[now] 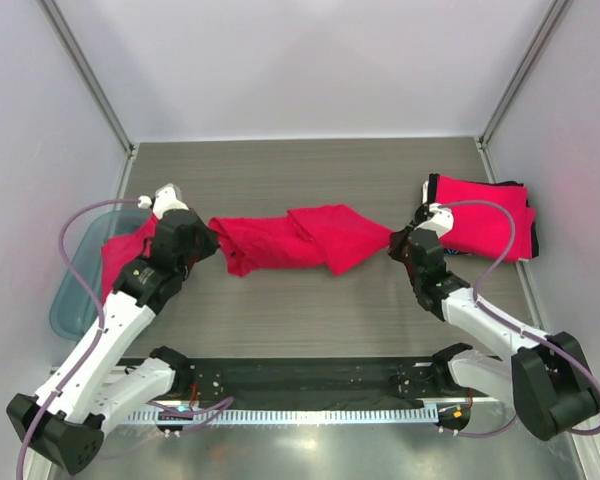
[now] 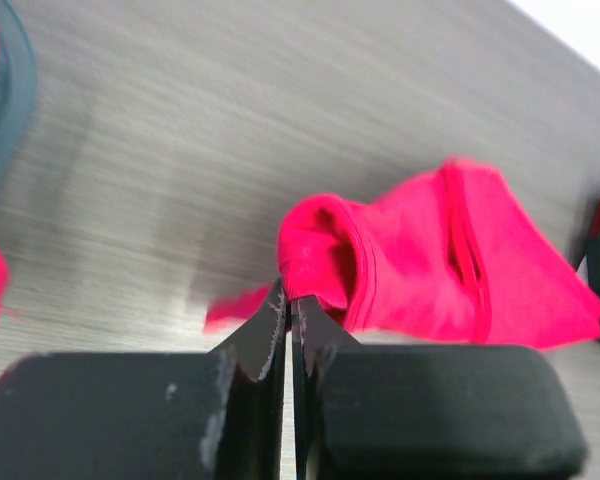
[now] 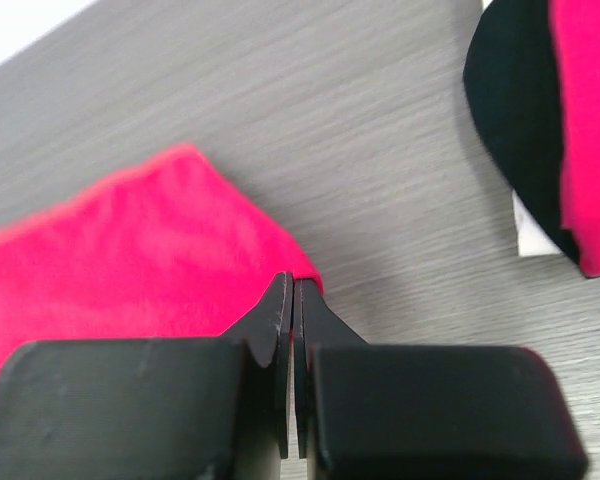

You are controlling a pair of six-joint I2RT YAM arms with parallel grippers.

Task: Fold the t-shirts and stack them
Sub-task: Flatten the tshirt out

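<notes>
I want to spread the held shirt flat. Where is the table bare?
Bare: the far strip between the back wall and the stretched shirt, and the near strip between that shirt and the black base plate. Crowded: the folded stack at far right, the bin at left.

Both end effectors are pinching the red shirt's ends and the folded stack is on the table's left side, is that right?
No: the folded stack is on the right side of the table, beside the right end effector, as the top external view shows. It and the left end effector do pinch the red shirt ends.
</notes>
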